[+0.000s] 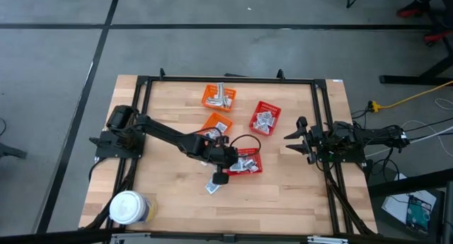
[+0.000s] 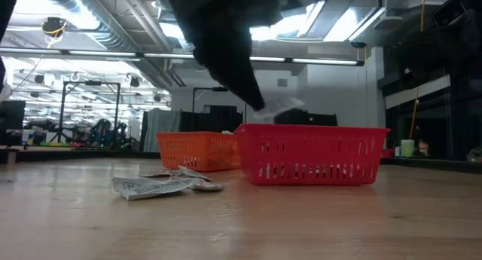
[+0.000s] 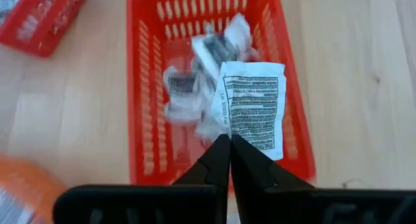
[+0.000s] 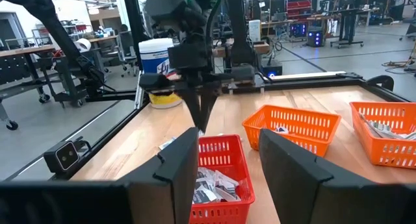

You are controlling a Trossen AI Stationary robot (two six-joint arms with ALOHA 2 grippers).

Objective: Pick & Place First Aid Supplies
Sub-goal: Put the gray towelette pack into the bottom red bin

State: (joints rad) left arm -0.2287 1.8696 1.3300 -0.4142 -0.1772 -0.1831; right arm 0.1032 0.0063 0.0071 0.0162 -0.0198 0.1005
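Left fingers: pressed together on the lower edge of a printed sachet, which is held above the near red basket.
Loose sachets: left on the table just beside the fingers, outside the basket.
Basket contents: more sachets are heaped directly ahead of the fingertips.
Release, as judged: the sachet is best let go only once centred over the basket, low enough that it cannot flutter past the wall.
Right fingers: held apart, empty, parked well away at the table's edge.
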